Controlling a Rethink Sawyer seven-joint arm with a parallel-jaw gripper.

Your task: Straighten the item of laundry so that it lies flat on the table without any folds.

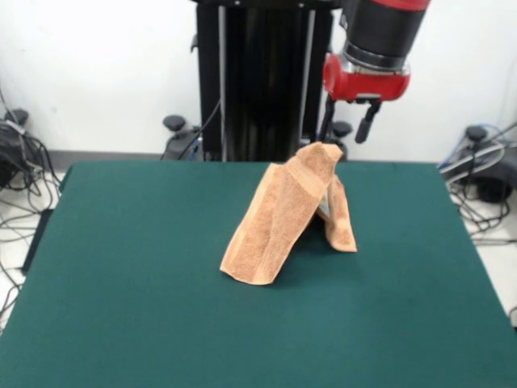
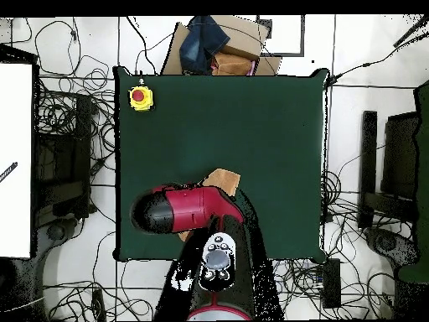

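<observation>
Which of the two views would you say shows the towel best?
The front view: the towel shows whole, bunched into a peaked heap on the table. Overhead, the arm covers most of it; only a tan corner shows.

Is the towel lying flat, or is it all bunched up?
Bunched up. The towel stands in a folded peak on the table, below the claw.

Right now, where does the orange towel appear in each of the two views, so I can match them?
Front view: the towel stands in a peaked heap just right of centre on the green table.
Overhead view: only a tan patch of the towel shows, below centre, beside the red arm.
Shared landmark: the red arm, directly above the towel.
</observation>
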